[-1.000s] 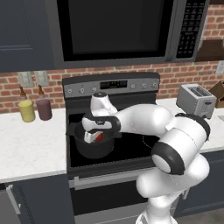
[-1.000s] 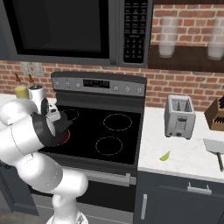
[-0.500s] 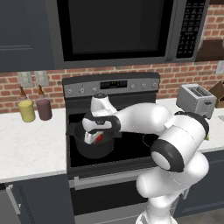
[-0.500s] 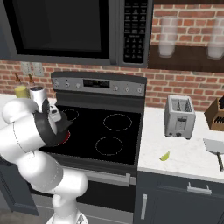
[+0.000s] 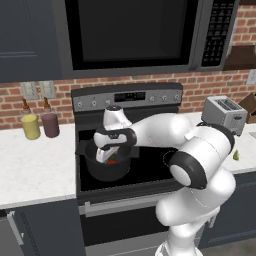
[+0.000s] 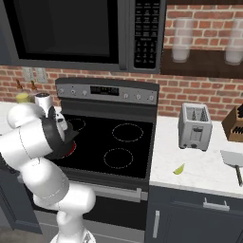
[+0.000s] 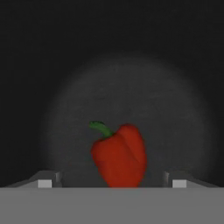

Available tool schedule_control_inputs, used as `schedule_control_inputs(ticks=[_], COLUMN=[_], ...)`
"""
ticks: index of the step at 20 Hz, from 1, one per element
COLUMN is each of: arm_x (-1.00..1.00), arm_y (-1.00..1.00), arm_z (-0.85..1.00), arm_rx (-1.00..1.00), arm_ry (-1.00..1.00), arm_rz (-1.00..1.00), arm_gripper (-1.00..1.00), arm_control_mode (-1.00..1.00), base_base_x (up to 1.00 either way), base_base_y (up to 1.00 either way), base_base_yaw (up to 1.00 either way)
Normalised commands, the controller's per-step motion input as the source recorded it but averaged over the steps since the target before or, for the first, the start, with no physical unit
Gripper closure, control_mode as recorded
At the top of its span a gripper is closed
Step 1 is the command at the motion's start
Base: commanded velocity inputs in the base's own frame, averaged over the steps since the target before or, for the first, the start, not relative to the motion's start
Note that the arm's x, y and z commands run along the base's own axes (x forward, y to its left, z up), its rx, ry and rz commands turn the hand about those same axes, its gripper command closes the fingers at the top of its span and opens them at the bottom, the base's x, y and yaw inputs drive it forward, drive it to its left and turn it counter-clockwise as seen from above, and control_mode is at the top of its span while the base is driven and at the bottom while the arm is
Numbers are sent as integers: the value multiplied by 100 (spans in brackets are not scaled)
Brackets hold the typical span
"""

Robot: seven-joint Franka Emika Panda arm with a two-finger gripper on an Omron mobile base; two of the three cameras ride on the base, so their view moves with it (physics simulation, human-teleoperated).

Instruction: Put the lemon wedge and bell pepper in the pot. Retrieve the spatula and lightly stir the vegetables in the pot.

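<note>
Gripper sits inside the pot, fingers spread wide and gripping nothing. Hand view: bell pepper lies on the pot's dark floor between the two fingertips, touching neither. Pot stands on the stove's front left burner. Lemon wedge rests on the right counter, near the toaster; spatula further right.

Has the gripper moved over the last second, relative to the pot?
No. In the left base view the gripper hangs inside the pot rim, same as before, bell pepper now below, no longer held between the fingers.
</note>
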Motion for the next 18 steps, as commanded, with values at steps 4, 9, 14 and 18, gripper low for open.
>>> schedule_control_inputs(ticks=[4,9,14,18], arm_x=[11,2,-2,-15], arm_y=[0,0,0,-1], arm_z=[0,1,34,60], arm_rx=[0,0,0,1], arm_ry=[1,0,-5,-17], arm_rz=[0,1,0,0], arm_gripper=[-100,-100,-100,-100], arm_control_mode=[-100,-100,-100,-100], base_base_x=[0,0,0,0], base_base_y=[0,0,0,0], base_base_yaw=[0,0,0,0])
